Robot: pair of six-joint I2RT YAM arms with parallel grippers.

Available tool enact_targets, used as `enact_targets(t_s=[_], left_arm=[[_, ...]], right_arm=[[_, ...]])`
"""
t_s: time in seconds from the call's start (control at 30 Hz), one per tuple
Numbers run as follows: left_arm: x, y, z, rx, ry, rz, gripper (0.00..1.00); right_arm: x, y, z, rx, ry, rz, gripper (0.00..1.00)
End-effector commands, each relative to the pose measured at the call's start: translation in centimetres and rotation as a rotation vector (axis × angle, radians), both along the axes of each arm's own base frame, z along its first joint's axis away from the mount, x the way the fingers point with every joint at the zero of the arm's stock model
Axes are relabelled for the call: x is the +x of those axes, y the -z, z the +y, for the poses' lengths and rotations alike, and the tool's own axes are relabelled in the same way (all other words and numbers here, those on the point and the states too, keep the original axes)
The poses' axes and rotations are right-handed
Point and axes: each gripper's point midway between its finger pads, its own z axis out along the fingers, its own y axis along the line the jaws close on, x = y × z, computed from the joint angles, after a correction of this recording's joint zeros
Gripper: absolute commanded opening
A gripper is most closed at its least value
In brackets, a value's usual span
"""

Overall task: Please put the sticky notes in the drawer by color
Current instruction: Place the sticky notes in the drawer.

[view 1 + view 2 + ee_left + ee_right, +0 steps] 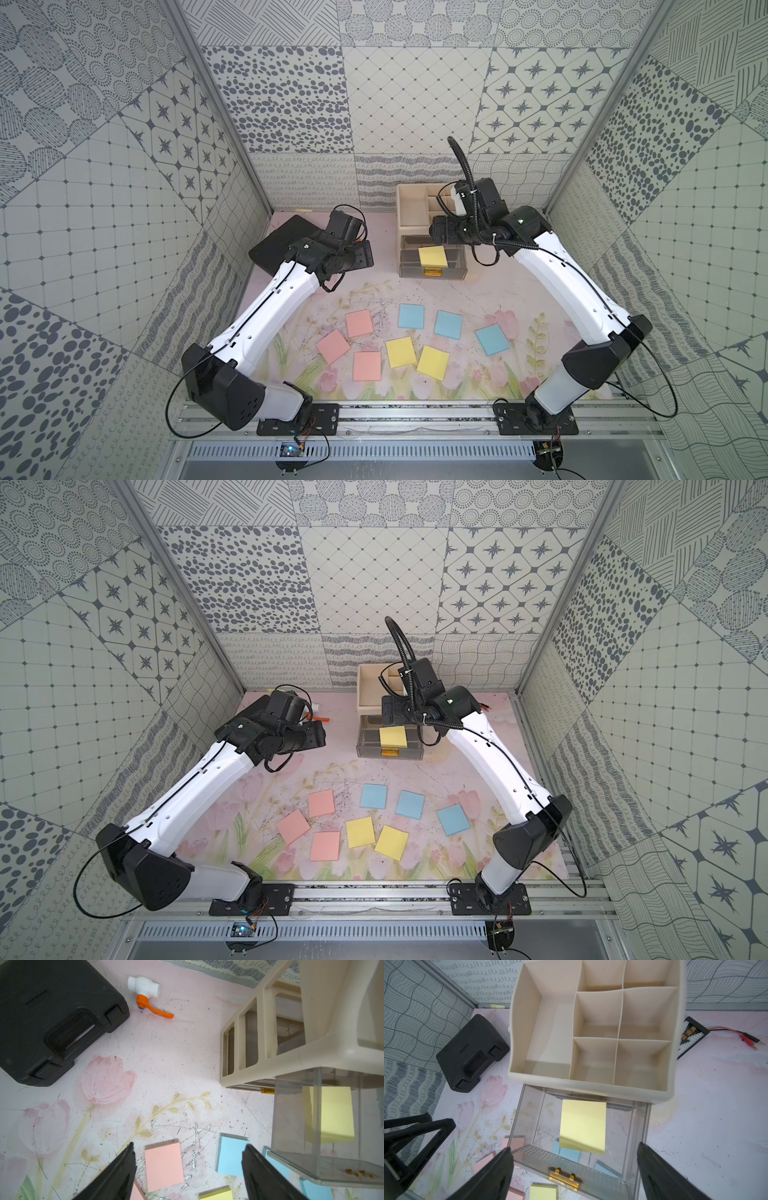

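One yellow note [433, 257] is in the drawer [409, 266], about mid-width, below the right claw [574, 1147]. It is near square, so it has no clear long axis. Its edges run almost in line with the drawer walls, turned only a little. It is plain pale yellow and unmarked. In the right wrist view its near edge shows a darker band, and I cannot tell whether that is thickness or tilt. The drawer is smoky clear plastic with a gold pull, drawn out frontward from the foot of a cream organizer [409, 208].

The right claw hangs above the drawer's front, jaws wide apart, nothing between them. The left claw [189, 1145] is likewise spread and empty. It hangs over the desk [498, 299] left of the drawer, near a black case [52, 1018] and a white valve [145, 991] with an orange handle.

Eight more notes lie flat on the desk in front of the drawer, apart from it. None overlap, though some corners nearly meet.

- **Pink, on the left:**
  - The back pink note [359, 323] is turned slightly.
  - The left pink note [333, 347] is turned well off square.
  - The front pink note [367, 365] sits square to the desk's front edge.
- **Yellow, in the middle:**
  - The left yellow note [401, 352] is turned a little.
  - The right yellow note [433, 363] is turned the other way.
- **Blue, toward the right:**
  - The back blue note [411, 316] is nearly square to the desk.
  - The middle blue note [448, 325] is slightly turned.
  - The right blue note [492, 339] is turned more.
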Motion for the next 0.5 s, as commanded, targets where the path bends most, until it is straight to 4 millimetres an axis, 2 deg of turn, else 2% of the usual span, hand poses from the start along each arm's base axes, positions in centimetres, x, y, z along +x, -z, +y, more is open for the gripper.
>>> enact_targets(t_s=[0.0, 0.1, 0.27, 0.33, 0.47], left_arm=[[0.5, -1.1, -0.5, -0.012, 0.039, -0.039, 0.84], [0.1, -0.8, -0.4, -0.012, 0.039, -0.030, 0.84], [-1.0, 0.6, -0.1, -0.020, 0.032, 0.016, 0.93], [-1.6, 0.9, 0.1, -0.027, 0.034, 0.023, 0.93], [-2.8, 0.7, 0.8, -0.037, 0.030, 0.002, 0.94]], right_arm=[[-4.2, 0.0, -2.1, -0.035, 0.062, 0.019, 0.97], [-7.6, 3.5, -2.4, -0.023, 0.104, 0.101, 0.96], [-13.4, 12.1, -2.6, 0.016, 0.210, 0.277, 0.96], [-15.4, 15.1, -1.8, 0.037, 0.220, 0.352, 0.99], [-18.3, 18.3, -0.3, 0.027, 0.246, 0.408, 0.99]])
